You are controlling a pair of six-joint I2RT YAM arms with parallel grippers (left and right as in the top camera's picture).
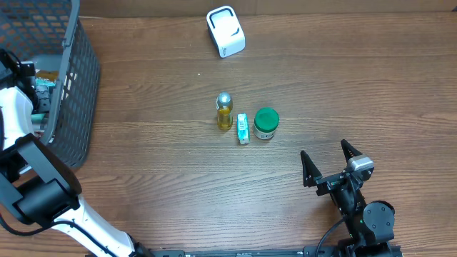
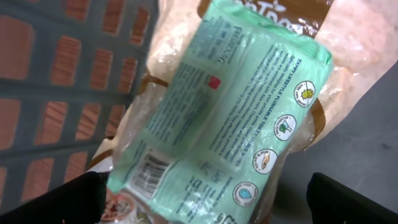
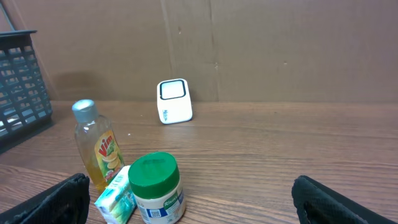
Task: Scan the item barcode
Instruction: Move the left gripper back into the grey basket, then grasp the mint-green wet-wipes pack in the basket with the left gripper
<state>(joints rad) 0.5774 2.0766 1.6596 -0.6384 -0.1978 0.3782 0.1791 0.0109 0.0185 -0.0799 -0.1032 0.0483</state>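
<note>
The green pack is lying inside the grey basket at the left edge of the table, resting tilted on top of a clear bag with a brown band and something pale pink inside. Its back face is showing: blocks of small print, a little red square, a column of round icons down one side, and a line where I am only making out the word "FLUSHABLE". The barcode is sitting at the pack's lower left corner, facing up.

The left gripper is hanging right over the pack with its jaws spread wide and gripping nothing. One dark finger is showing just beside the barcode corner; whether it is touching the wrapper I cannot tell. The basket's mesh wall is standing close on that side, leaving little room.

Out on the open wood, the white scanner is standing near the far edge, well apart from the basket. At mid-table, a yellow bottle labelled "Vim", a small green-and-white carton and a green-lidded jar are bunched closely together. The right gripper is waiting near them with its jaws splayed and empty, wide bare wood lying around it.
</note>
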